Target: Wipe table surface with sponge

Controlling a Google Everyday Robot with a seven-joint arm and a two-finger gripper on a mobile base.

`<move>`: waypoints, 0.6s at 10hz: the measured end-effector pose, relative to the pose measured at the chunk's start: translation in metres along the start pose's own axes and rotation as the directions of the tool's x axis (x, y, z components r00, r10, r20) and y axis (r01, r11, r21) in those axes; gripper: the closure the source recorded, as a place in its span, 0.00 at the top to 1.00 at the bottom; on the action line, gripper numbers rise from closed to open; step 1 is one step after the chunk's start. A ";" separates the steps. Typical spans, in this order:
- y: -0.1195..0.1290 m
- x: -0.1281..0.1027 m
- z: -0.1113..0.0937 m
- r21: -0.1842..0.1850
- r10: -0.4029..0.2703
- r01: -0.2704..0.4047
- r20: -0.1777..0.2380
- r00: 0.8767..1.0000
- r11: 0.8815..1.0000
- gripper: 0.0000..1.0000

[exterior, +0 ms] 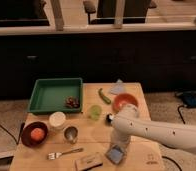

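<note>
The gripper (118,146) hangs at the end of a white arm (156,131) that reaches in from the right edge of the view. It points down at the worktop (93,141), well in front of the green tray (50,93) and off to the tray's right. It has the sponge (115,155) at its tip, near the front edge of the wood. The gripper is all but shut, but from here I cannot tell whether it has hold of the sponge or merely presses on it.

The tray occupies the far left part of the worktop, with a small dark reddish lump (72,102) in its near right corner. Just right of the tray lies a green pepper (104,96). Farther right of the tray are a pale blue folded cloth (118,88) and an orange-red bowl (125,102), the bowl partly behind the arm. A light green cup (95,112) stands just off the tray's near right corner.

In front of the tray stand a white cup (57,120) and a metal cup (70,133). A dark bowl (26,139) holding an orange fruit (37,133) sits in front of the tray's left end. Farther forward of the tray lie a fork (63,153) and a tan block (88,160).
</note>
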 end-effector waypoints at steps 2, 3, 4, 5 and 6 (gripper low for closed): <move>0.014 0.023 0.001 -0.004 0.055 -0.055 -0.006 0.998 0.998 0.00; 0.013 0.040 0.000 -0.006 0.080 -0.081 -0.014 0.997 0.997 0.00; 0.004 0.054 -0.002 -0.003 0.093 -0.093 -0.023 0.995 0.996 0.00; -0.001 0.061 -0.004 -0.001 0.095 -0.095 -0.030 0.995 0.995 0.00; -0.010 0.068 -0.007 0.004 0.097 -0.097 -0.038 0.995 0.995 0.00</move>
